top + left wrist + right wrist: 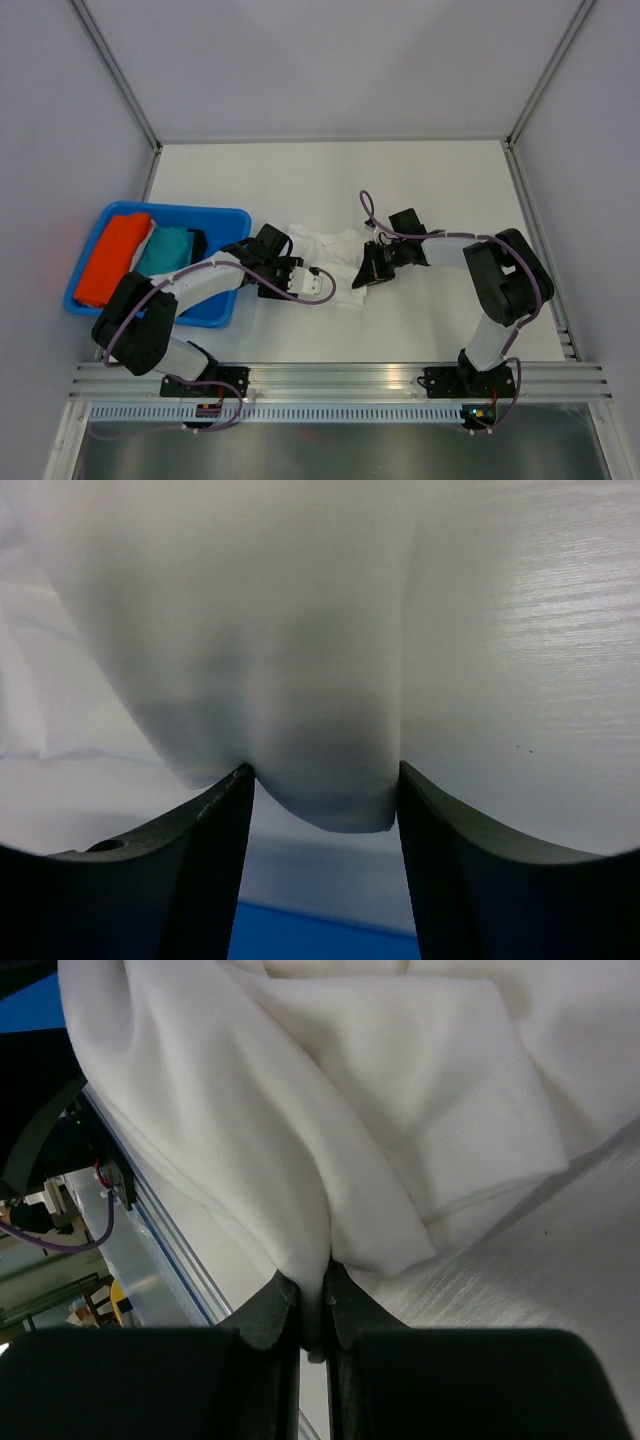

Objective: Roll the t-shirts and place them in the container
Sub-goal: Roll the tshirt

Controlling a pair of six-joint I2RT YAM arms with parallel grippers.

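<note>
Pinching a bunched edge of the white t-shirt, the right gripper is almost closed; the left gripper stands wider, a thick fold wedged between its fingers. The t-shirt lies crumpled between them on the surface, equally near both; its long axis and print are hidden

- Worktop: white and matt, with a fine linear grain in the wrist views. Enclosed by pale panels at the far side, left and right. Metal rail along the near edge.
- Blue bin: set flat on the left part, close to the left panel, slightly skewed to the edges.
- T-shirt: white, bunched into a crumpled heap near the centre, right of the bin. Partly resting on the surface, partly lifted clear.
</note>
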